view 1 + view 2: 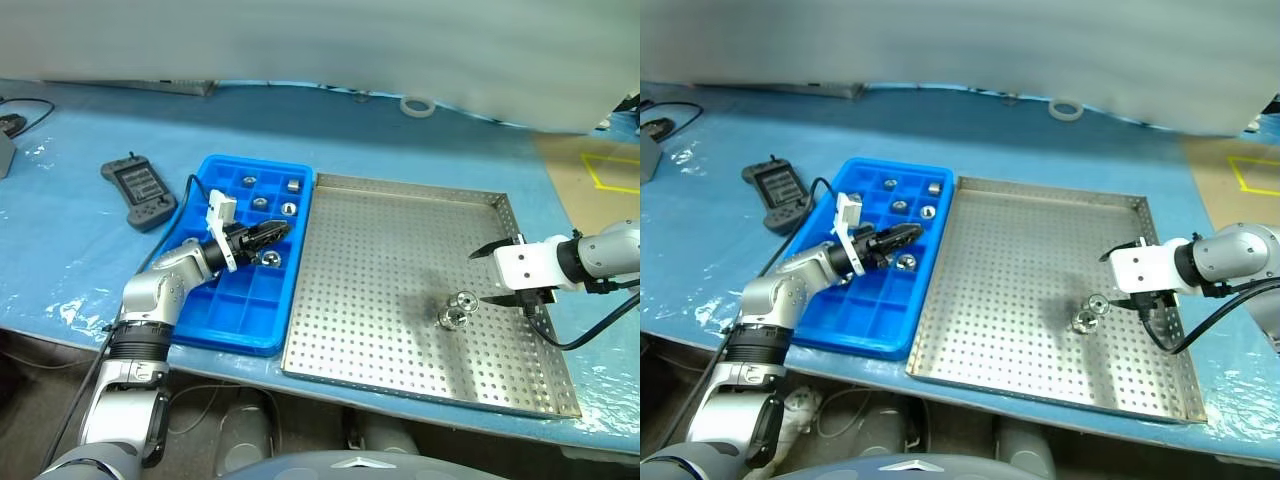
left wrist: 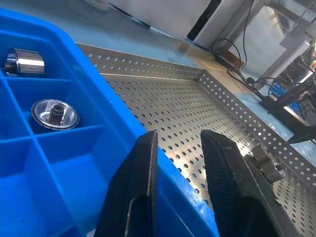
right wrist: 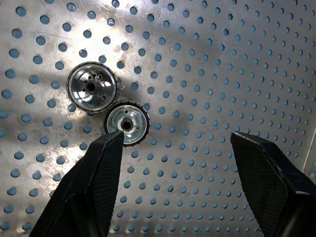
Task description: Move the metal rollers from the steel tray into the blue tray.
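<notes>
Two metal rollers (image 1: 458, 308) lie touching each other on the perforated floor of the steel tray (image 1: 400, 250), toward its right side, as the right gripper (image 1: 505, 273) hangs just above and beside them with its fingers (image 3: 98, 187) spread wide and grasping nothing. Seen along that wrist, one fingertip sits right at the rim of the nearer roller (image 3: 127, 123) while the other roller (image 3: 91, 87) rests just past it. Across the desk (image 1: 70, 250), the left gripper (image 1: 268, 235) is held low over the blue tray (image 1: 215, 300), its fingers (image 2: 143, 192) clenched nearly together on nothing, close to the tray's inner wall. Several rollers (image 1: 268, 200) already sit in separate compartments of the blue tray, one of them just beside the left fingertips. A black handheld controller (image 1: 138, 193) lies on the desk left of that tray, and a white tape ring (image 1: 417, 105) farther back.

The risk lies in the pair's contact: the right fingers could likely close on both rollers at once, or nudge one so it rolls away across the floor of the steel tray. A grip that catches only the knurled edge would probably let the piece slip during the carry.
</notes>
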